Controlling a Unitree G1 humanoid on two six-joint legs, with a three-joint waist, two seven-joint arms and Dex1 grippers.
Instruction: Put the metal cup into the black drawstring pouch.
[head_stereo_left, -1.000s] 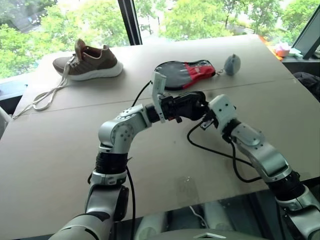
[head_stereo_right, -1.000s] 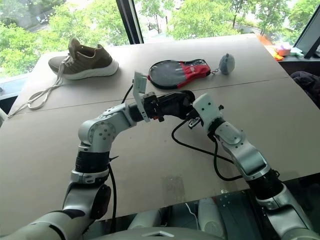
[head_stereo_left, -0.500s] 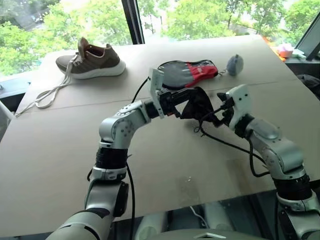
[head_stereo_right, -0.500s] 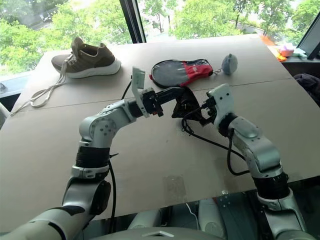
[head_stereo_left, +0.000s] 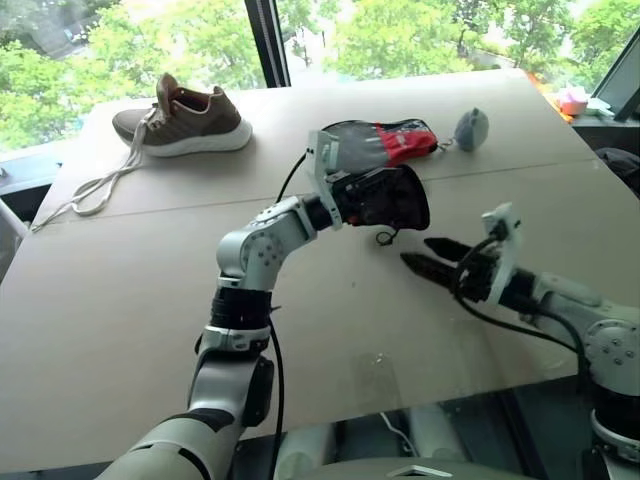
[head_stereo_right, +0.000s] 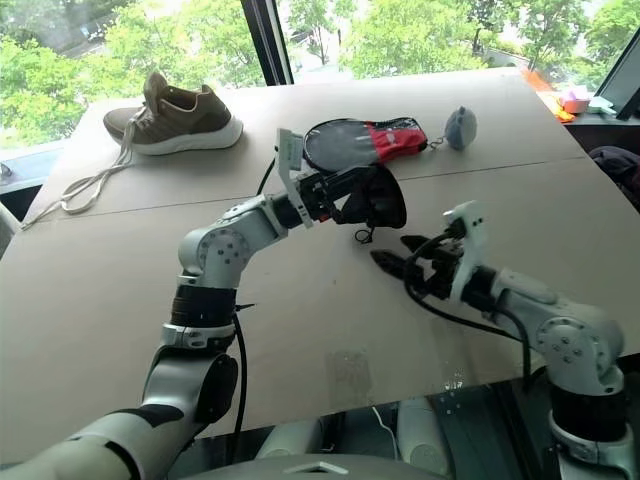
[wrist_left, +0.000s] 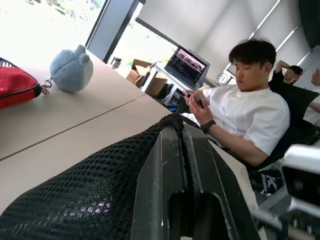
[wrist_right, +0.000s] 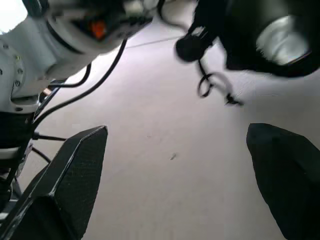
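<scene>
Where windows stand, bare tan table (head_stereo_left: 120, 300)

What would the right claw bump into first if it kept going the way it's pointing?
Probably the black drawstring pouch that the left gripper holds up, with the metal cup inside; the open right gripper may pass below it.

A brown sneaker (head_stereo_left: 185, 118), a black-and-red paddle case (head_stereo_left: 385, 140) and a grey plush pouch (head_stereo_left: 470, 127) lie on the table (head_stereo_left: 120, 300) — a seated person (wrist_left: 245, 117) beyond.

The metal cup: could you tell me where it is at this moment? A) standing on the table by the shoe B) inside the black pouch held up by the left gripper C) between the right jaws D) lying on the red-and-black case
B: the metal cup gleams in the mouth of the black pouch, which the left gripper holds above the table.
</scene>
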